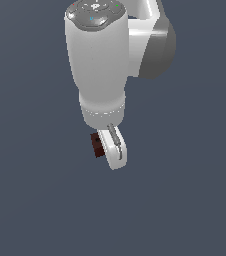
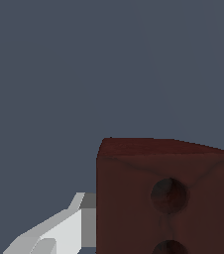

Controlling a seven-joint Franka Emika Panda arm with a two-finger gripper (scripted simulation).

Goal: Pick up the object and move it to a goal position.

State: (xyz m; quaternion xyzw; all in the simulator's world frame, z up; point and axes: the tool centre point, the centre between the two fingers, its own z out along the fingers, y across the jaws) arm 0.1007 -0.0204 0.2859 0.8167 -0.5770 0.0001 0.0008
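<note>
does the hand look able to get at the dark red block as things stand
Probably yes: the dark red block already sits right against the hand, and the wrist view shows a finger beside it. Nothing is in the way, though a firm grip isn't certain.

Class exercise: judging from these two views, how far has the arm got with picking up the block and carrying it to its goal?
Done: the gripper appears to hold the reddish-brown block at its fingers. In hand: the block fills the wrist view close up, apparently gripped. Left: reaching the goal, which neither view shows, so the remaining distance cannot be judged.
</note>
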